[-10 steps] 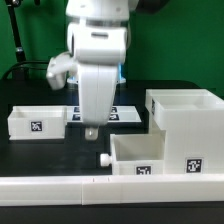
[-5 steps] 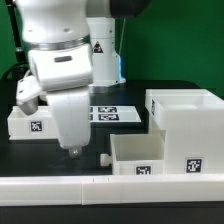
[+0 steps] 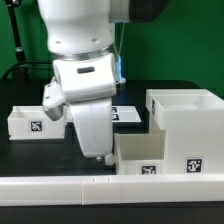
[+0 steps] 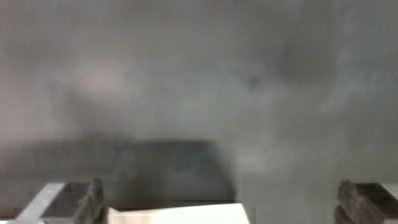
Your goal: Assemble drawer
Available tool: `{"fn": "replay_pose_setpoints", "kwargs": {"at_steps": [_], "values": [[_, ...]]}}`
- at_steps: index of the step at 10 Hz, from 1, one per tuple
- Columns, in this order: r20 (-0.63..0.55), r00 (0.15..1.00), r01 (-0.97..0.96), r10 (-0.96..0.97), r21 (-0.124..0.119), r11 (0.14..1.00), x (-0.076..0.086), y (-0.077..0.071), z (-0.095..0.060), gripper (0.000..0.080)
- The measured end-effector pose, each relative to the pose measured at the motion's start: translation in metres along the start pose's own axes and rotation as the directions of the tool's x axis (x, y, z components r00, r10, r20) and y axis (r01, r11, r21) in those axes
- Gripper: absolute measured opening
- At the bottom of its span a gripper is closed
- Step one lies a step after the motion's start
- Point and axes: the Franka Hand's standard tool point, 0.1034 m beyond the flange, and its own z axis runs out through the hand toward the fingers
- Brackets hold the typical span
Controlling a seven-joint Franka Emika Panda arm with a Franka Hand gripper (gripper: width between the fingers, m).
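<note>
The drawer casing (image 3: 190, 120) is a tall white box at the exterior view's right. One shallow white tray (image 3: 140, 158) lies in front of it, open side up, with a tag on its front wall. A second tray (image 3: 32, 122) lies at the exterior view's left. My gripper (image 3: 97, 155) hangs low over the table, right beside the front tray's left end, and that tray's knob still shows. In the wrist view the gripper (image 4: 214, 200) is open, with the fingers (image 4: 64, 200) far apart. A blurred white edge (image 4: 178, 213) shows between them; nothing is held.
The marker board (image 3: 125, 113) lies behind the arm, mostly covered by it. Long low white border blocks (image 3: 110, 190) run along the front edge. A green wall stands at the back.
The arm swung to the exterior view's left, then came back right and lower. The gripper now stands at the front tray's left end, and the knob still shows.
</note>
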Motion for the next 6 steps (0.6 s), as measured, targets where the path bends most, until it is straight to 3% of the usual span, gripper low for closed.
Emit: {"fn": "replay_pose_setpoints", "kwargs": {"at_steps": [6], "values": [[-0.010,0.997,-0.076,0.076,0.005,0.997,0.048,0.003,0.002,0.0649]]}}
